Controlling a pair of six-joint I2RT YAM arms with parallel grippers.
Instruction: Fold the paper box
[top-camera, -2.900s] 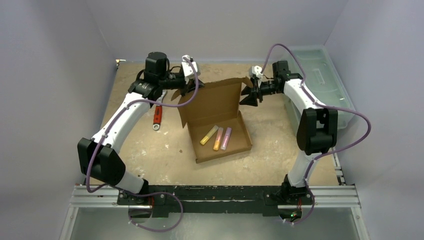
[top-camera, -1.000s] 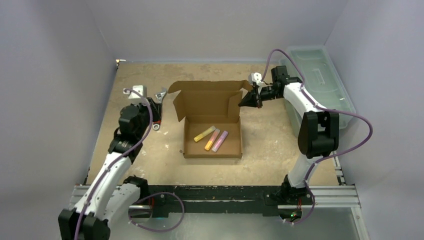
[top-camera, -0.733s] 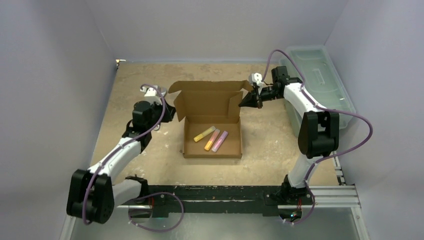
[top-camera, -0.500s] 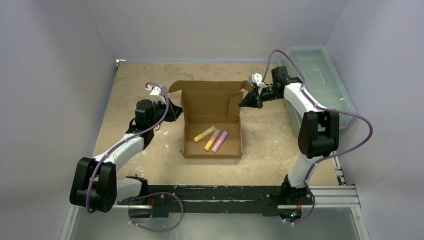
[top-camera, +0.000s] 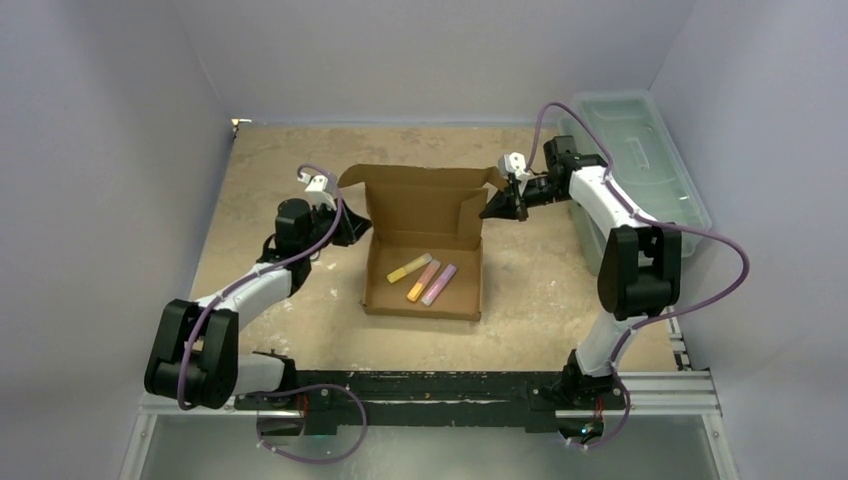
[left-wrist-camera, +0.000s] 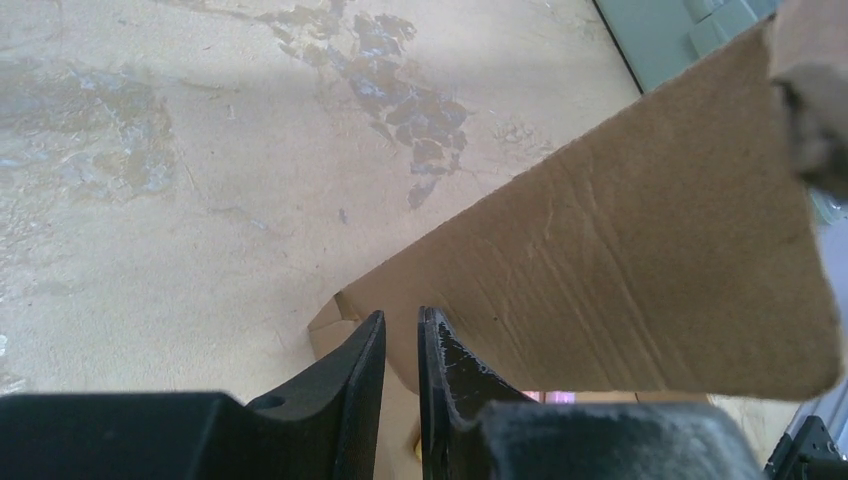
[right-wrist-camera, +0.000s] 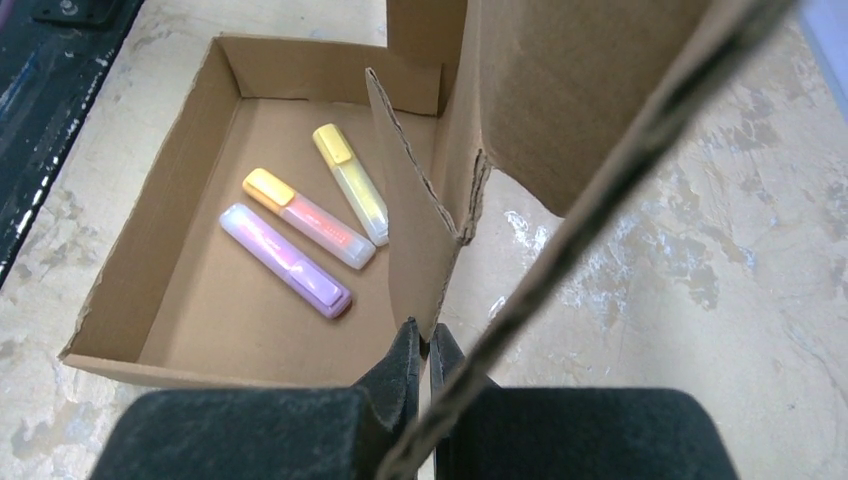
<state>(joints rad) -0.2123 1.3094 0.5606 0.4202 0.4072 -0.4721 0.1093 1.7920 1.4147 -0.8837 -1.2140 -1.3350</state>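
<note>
**Desk:** How are the arms posed?

**Arm:** Both reach out over the bench (top-camera: 300, 320). My left arm runs low and slants inward, bringing my left gripper (top-camera: 349, 226) just beside the left wall of the paper box (top-camera: 455, 300). My right arm rises at the elbow and bends inward, putting my right gripper (top-camera: 497, 207) at the right corner of the lid (top-camera: 425, 200).

**Desk:** And the jaws?

**Arm:** The right pair is closed on a side flap (right-wrist-camera: 415, 235) of the lid. The left pair stands a narrow slit apart against cardboard, and I cannot tell whether it pinches anything.

**Desk:** How does the box lie?

**Arm:** It sits mid-bench between my grippers, open side up. The lid is raised at the far edge, and the long axis runs left to right. Three highlighters (right-wrist-camera: 300, 240) lie inside.
</note>
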